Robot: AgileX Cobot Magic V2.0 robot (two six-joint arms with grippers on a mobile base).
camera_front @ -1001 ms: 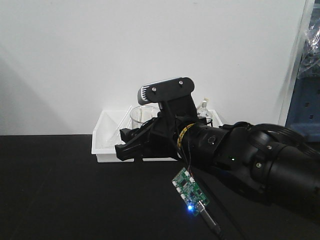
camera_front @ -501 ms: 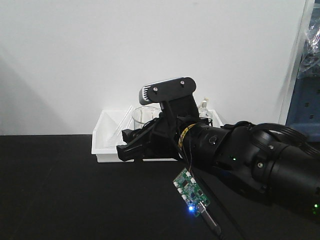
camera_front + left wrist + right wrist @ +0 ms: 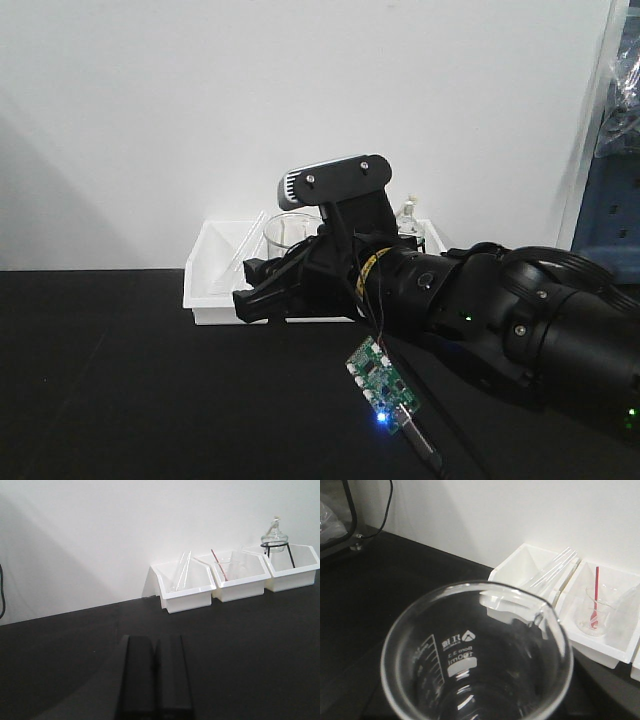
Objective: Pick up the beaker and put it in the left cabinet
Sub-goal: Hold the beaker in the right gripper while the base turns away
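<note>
The front camera faces the wall [image 3: 150,120] across the black table [image 3: 120,380]; both wrist cameras look the same way, sharing the white bins [image 3: 187,587].

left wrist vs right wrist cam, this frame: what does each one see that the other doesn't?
Left wrist only: the flask on its black tripod in the third bin, and the left pincer, fingers together with nothing between them. Right wrist only: the beaker close up, filling the lower frame with its graduations readable, and a black cable against the wall. Both: the glass rods in one bin, the red rod in the next, the black table.
</note>
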